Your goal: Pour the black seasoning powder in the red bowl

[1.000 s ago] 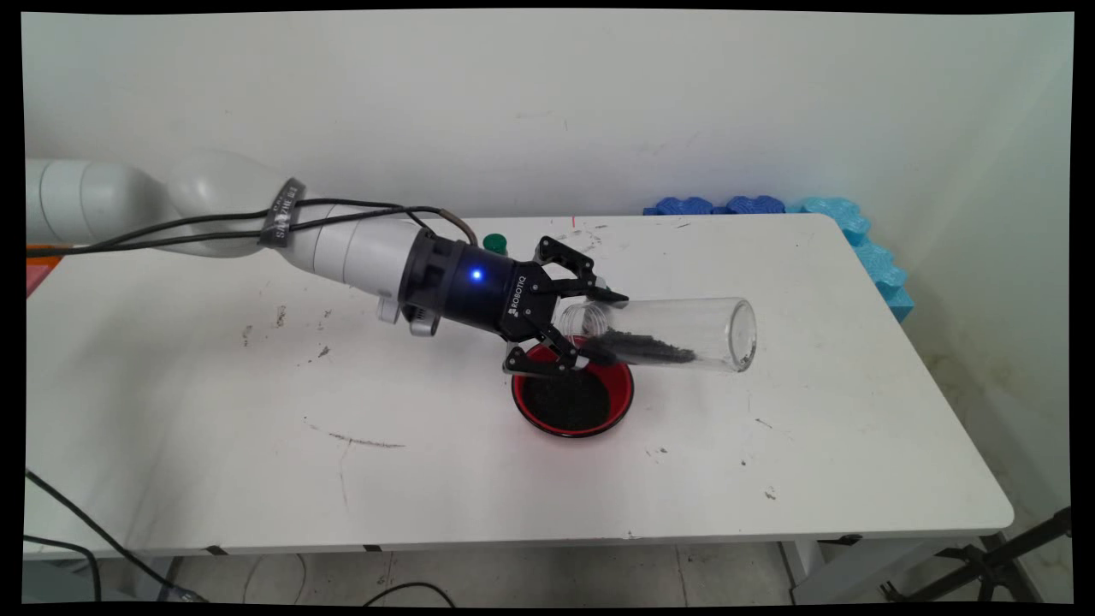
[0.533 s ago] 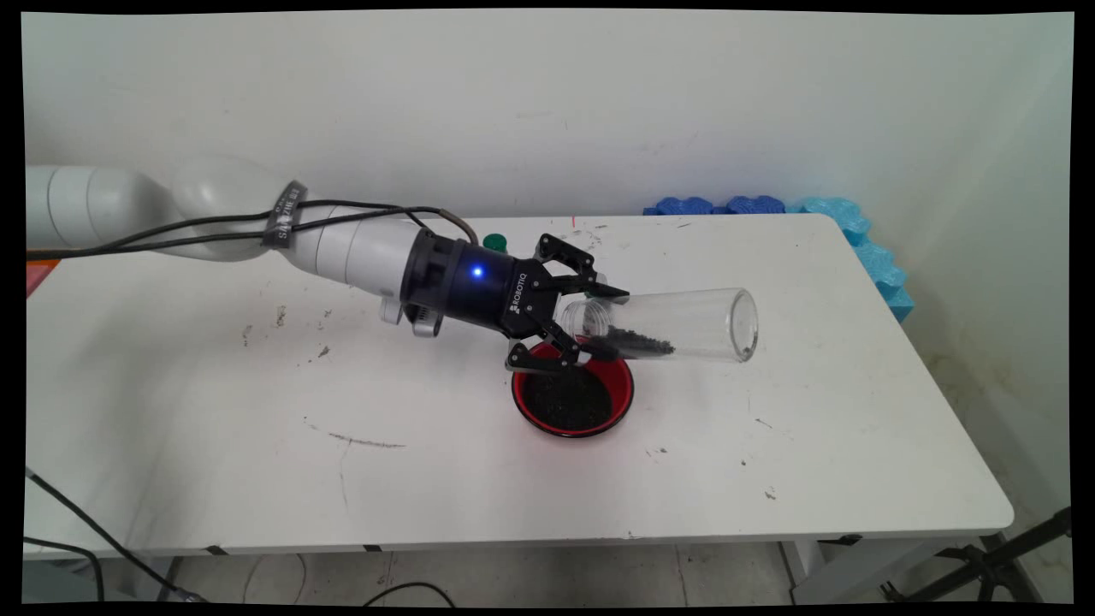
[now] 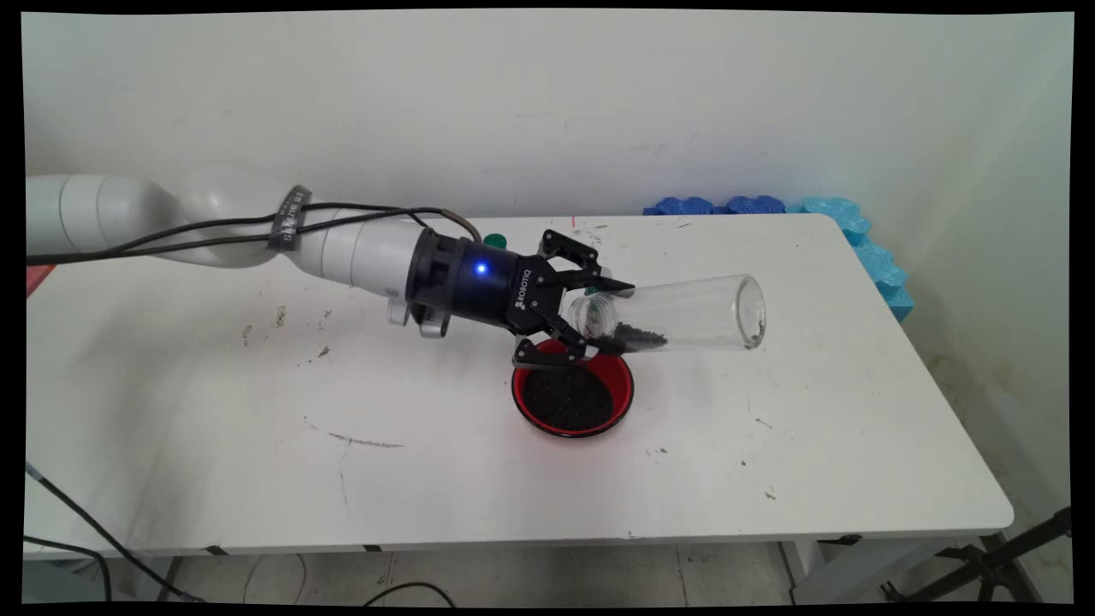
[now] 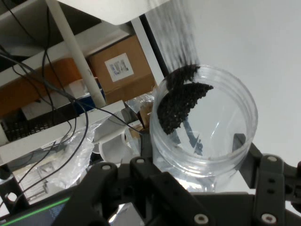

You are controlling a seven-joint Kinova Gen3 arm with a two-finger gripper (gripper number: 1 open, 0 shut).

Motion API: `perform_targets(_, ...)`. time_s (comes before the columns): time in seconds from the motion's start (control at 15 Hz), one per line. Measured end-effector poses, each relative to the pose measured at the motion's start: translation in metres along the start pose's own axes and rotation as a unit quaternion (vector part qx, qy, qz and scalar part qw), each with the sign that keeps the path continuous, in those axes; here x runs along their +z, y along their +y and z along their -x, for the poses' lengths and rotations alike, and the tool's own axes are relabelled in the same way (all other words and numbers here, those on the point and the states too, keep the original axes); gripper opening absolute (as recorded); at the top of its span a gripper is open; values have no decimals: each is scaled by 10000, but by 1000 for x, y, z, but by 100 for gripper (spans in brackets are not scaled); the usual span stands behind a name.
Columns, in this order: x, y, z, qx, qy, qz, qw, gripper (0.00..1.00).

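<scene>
Main view – ROBOTIQ-lettered end effector (image 3: 599,318) gripping clear jar (image 3: 684,310), over red bowl (image 3: 571,397)

The clear jar (image 3: 676,312) in the gripper (image 3: 609,316) has tipped more, its far end now higher. The black grains (image 3: 637,340) inside have slid toward the mouth by the fingers, and fewer remain.
</scene>
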Motion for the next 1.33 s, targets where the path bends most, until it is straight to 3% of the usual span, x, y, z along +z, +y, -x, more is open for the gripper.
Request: perform_targets(1.33, 2, 1, -12, 129, -657, 377, 9970, 0)
